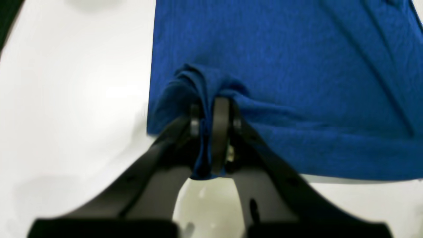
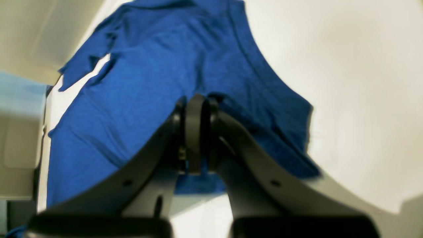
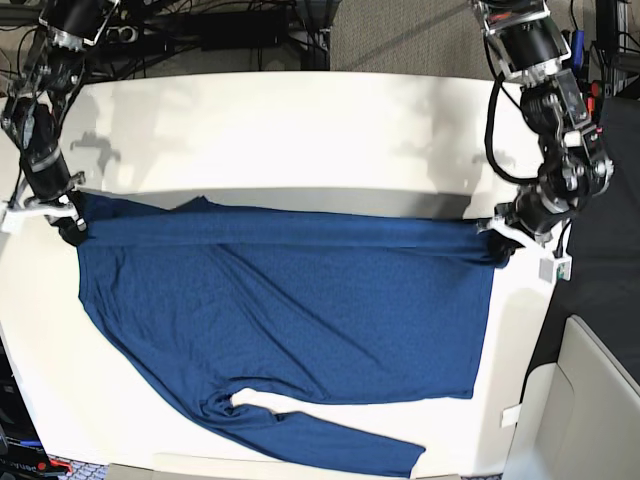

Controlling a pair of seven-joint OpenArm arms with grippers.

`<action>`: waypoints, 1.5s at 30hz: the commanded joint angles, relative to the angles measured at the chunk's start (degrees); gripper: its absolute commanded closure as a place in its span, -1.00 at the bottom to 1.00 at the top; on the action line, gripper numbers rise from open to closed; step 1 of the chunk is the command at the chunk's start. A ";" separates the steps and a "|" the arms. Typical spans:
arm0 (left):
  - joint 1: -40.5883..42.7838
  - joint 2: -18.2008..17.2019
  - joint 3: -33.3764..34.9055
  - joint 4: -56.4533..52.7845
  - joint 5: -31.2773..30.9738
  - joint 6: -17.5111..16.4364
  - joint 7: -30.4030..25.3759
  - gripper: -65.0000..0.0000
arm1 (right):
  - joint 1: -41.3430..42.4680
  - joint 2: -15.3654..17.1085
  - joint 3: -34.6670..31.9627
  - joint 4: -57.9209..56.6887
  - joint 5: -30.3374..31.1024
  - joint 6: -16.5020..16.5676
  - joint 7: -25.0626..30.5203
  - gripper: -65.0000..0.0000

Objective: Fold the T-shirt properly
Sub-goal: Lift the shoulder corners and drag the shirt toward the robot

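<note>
We record the large dark-blue long-sleeved knit T-shirt [image 3: 290, 300] spread across the white tabletop [image 3: 300, 130], one long sleeve trailing along its near hem. Its far edge is doubled over into a straight band running the width of the shirt.

Left gripper [image 1: 211, 132]: fingers [image 1: 220, 112] clenched on a bunched pleat of the shirt's corner, fabric squeezed between them and poking out behind. Right gripper [image 2: 195, 138]: fingers [image 2: 193, 119] pressed together at the opposite end of the shirt's far edge; cloth lies directly beneath and around them, so we judge they pinch it, though the pinched layer itself is hidden.

Risks, as we judge them:
- Both holds are small pinches at the shirt's corners; a pull that tensions the band too hard could slip one corner out and drop the fold skewed.
- Uneven travel of the two arms would slant the fold line against the shirt's near hem.
- The loose sleeve at the near hem could drag and wrinkle under the body.
</note>
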 commanded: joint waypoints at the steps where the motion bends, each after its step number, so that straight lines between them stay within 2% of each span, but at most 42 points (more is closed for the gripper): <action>1: -1.72 -0.87 -0.30 0.00 -0.42 -0.14 -2.31 1.00 | 1.97 0.89 0.11 -0.03 0.89 0.52 1.63 0.99; 10: -4.53 -0.87 -0.30 -10.37 -0.51 -0.31 -9.60 1.00 | 9.26 0.63 -1.30 -9.35 0.80 0.52 1.98 0.99; 16: -6.29 -0.87 -0.21 -17.49 -0.42 -0.31 -13.38 0.99 | 10.58 -0.08 -1.03 -13.04 0.71 0.52 1.98 0.98; 17: -6.55 -0.87 -0.21 -18.46 -0.33 -0.31 -13.21 0.97 | 10.41 -0.08 -1.03 -13.04 0.62 0.52 1.72 0.97; 19: -6.90 -1.04 -0.21 -19.42 -0.33 -0.22 -12.33 0.82 | 10.06 -0.08 -1.21 -13.04 0.62 0.43 1.45 0.81; 23: -6.90 -1.22 -0.21 -18.28 -0.33 -0.05 -10.22 0.49 | 8.65 -0.08 -0.95 -12.51 0.71 -0.01 -0.31 0.21; 25: -6.81 -1.22 -0.30 -16.79 -0.42 -0.05 -9.16 0.39 | 8.39 -0.08 -0.95 -11.19 0.97 -0.01 -0.92 0.00; 32: -4.79 -1.39 -0.74 -7.64 -0.51 -0.22 -1.60 0.28 | 3.46 0.19 0.37 -1.78 1.15 0.35 -1.18 -0.02; 36: -2.42 -1.22 -2.84 -3.16 -0.51 -0.22 0.07 0.23 | -0.67 0.19 2.75 3.67 1.15 0.35 -1.18 -0.02; 42: -1.01 -0.87 -9.61 -2.19 -0.51 -0.31 4.90 0.15 | -7.44 0.19 4.94 10.43 1.15 0.35 -1.18 -0.02; 45: -1.10 0.28 -10.49 -3.60 -0.59 -0.40 4.81 0.09 | -9.02 0.19 5.74 12.11 1.15 0.35 -1.18 -0.02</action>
